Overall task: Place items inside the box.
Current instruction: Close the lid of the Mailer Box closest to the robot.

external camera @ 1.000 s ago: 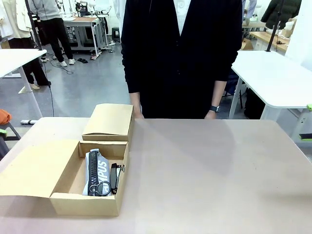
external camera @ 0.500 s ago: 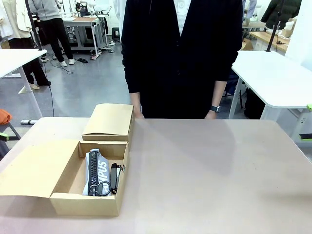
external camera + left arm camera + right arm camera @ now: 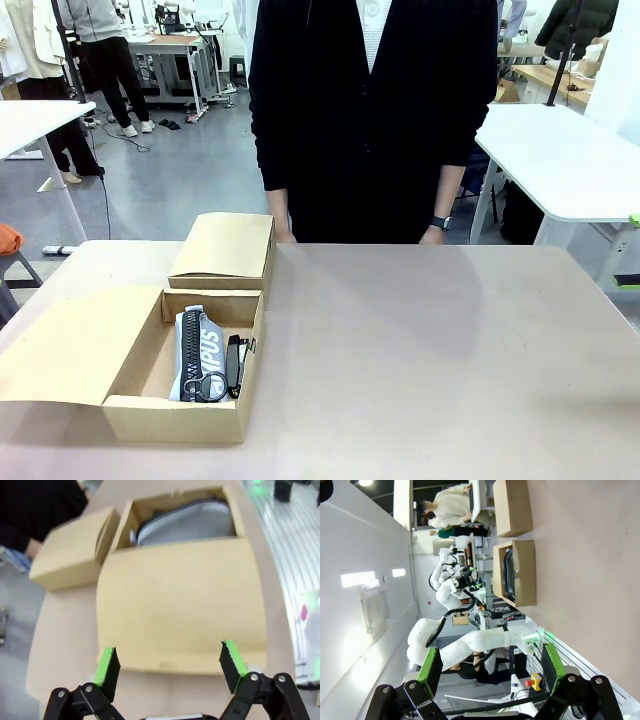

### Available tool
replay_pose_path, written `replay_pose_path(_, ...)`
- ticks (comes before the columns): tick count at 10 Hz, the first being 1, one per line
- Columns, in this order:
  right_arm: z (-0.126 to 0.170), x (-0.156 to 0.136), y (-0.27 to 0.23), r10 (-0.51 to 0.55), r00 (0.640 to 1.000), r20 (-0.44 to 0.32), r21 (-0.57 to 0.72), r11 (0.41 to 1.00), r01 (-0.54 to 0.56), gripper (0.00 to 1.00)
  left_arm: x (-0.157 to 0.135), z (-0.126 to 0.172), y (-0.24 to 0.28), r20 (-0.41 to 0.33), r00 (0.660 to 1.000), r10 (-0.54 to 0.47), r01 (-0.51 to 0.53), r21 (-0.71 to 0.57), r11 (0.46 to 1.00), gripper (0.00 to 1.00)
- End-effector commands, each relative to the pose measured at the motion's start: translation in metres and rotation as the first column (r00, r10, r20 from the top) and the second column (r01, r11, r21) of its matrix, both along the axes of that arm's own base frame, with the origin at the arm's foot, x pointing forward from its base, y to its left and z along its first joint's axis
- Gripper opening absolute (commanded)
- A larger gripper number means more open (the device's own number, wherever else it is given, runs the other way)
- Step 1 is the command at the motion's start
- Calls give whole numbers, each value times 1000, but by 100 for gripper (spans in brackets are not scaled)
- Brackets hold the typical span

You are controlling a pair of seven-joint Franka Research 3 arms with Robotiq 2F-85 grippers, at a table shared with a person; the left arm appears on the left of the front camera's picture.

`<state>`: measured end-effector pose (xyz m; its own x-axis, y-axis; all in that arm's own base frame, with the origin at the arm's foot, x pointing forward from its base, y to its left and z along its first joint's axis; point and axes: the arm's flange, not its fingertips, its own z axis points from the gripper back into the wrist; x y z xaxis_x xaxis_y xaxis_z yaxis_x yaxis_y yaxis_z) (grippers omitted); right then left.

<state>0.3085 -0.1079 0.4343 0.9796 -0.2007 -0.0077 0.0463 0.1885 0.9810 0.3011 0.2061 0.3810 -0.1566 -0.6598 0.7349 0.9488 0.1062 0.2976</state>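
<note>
- Cardboard box, flap open, lies just ahead of the empty, spread left gripper; pouch and a black item already inside
- right gripper spread, empty; table bare, so loading looks finished; flap unclosed

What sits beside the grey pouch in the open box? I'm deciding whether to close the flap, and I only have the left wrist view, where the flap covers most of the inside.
Observer: In the front view, a black stapler lies along the pouch, between it and the wall of the box on the robot's right.
Operator: Is the right gripper carrying another item?
Observer: No. In its own wrist view the right gripper is open with nothing between its fingers.
</note>
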Motion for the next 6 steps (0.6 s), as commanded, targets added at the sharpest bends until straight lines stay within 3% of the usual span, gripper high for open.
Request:
replay_pose_path(1, 3, -1, 0, 4, 1000, 7, 2, 1000, -4, 100, 9, -21, 15, -54, 998, 29, -28, 23, 999, 100)
replay_pose_path(6, 3, -1, 0, 4, 1000, 7, 2, 1000, -4, 100, 48, -93, 22, -208, 965, 161, -141, 109, 984, 100)
